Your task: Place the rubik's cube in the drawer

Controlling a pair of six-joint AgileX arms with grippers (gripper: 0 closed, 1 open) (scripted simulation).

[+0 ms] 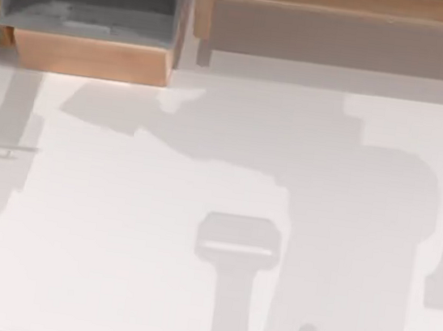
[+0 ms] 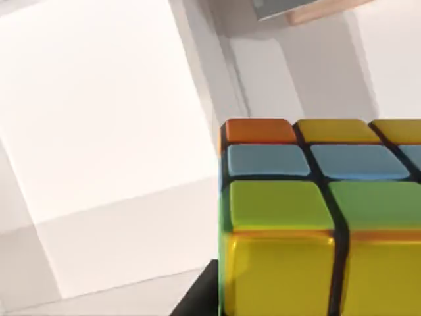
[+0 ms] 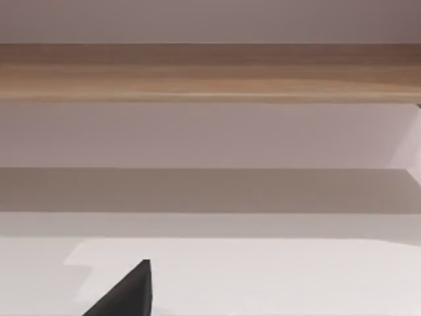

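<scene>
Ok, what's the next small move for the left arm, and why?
Probably carry the rubik's cube toward the top view's right, until it is over the drawer. The left fingers appear shut on it, and it sits at the top view's left edge, outside the open drawer's left wall. The right arm idles facing the shelf.

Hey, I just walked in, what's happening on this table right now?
The cube sits right up against the left wrist camera, so the left arm seems to be carrying it, though the grip itself is out of sight. In the top view a sliver of it shows at the far left edge, beside the drawer, which stands open at the table's back left with nothing on its grey floor. The right arm faces the long wooden shelf.
</scene>
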